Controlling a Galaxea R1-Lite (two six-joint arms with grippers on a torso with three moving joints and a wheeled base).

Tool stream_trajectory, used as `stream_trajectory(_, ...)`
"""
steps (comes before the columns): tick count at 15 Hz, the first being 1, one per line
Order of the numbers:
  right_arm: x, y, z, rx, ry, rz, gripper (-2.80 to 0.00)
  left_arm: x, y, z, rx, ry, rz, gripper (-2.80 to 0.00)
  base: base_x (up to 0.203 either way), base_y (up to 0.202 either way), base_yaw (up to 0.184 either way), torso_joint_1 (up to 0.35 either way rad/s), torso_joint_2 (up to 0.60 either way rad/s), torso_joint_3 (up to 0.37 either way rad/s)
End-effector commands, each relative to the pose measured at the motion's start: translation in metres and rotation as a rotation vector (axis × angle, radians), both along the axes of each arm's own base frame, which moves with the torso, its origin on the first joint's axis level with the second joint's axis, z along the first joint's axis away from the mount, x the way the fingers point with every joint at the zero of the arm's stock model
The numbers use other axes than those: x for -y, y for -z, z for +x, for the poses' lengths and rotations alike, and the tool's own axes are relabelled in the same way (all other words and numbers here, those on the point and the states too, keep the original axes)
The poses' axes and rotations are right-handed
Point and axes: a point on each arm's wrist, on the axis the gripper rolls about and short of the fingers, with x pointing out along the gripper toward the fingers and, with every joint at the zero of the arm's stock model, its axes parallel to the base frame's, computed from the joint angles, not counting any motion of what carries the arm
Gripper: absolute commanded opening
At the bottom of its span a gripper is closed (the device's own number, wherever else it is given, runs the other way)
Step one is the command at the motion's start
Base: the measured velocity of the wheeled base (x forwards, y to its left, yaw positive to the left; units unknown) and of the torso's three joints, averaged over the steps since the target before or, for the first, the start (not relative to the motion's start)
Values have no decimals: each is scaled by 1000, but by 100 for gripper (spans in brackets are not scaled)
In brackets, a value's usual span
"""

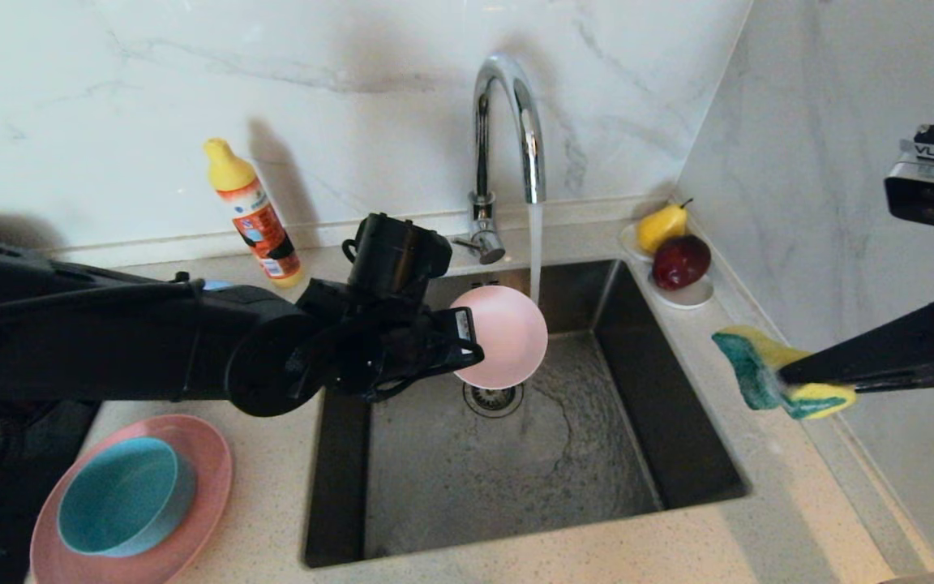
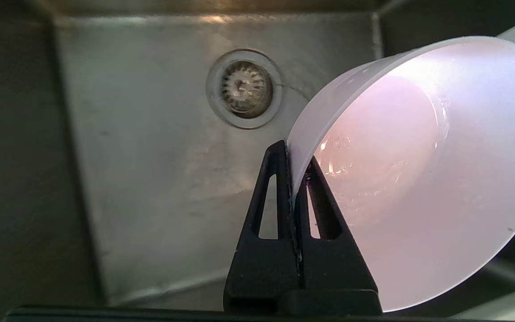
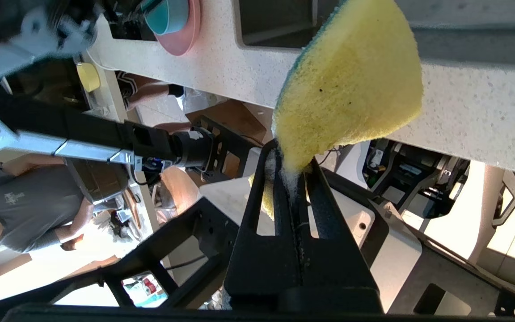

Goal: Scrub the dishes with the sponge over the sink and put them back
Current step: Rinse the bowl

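Pinched by its rim in the left gripper (image 2: 300,176), the pink bowl (image 1: 503,337) is tilted under the tap (image 1: 507,122) for rinsing over the sink (image 1: 678,422), while the sponge (image 1: 775,375) is kept clamped in the right gripper (image 3: 291,167) at three o'clock, presumably ready for scrubbing.

Head view: bright, even light is falling from above. The orange bottle (image 1: 254,215) is casting a soft shadow up and to the right on the marble wall (image 1: 110,105). The tap (image 1: 507,122) is throwing sharp glare along its curve. The left arm (image 1: 110,341) is reading as near-solid black. Left wrist view: the sink (image 2: 150,179) is looking dim and grey, while the pink bowl (image 2: 418,179) is glowing, nearly blown out. Right wrist view: the background is overexposing toward white; the sponge (image 3: 351,80) is staying sharp.
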Motion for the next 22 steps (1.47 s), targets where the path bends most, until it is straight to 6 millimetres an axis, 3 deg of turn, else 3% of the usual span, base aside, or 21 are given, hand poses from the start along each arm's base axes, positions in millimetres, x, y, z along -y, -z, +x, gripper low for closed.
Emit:
stream_trajectory(1, 5, 0, -10, 3, 3, 5, -280, 10, 15, 16, -25, -2, 9, -280, 0, 0, 0, 0, 0, 0)
stream_trajectory(12, 9, 8, -18, -15, 6, -3, -280, 31, 31, 48, -28, -14, -12, -280, 0, 0, 0, 0, 0, 0)
stream_trajectory(17, 9, 11, -16, -7, 0, -11, -280, 25, 30, 40, -47, -26, -13, -280, 0, 0, 0, 0, 0, 0)
stream_trajectory(22, 9, 11, -17, -5, -1, -9, -280, -4, 14, 16, 8, -100, 115, -280, 0, 0, 0, 0, 0, 0)
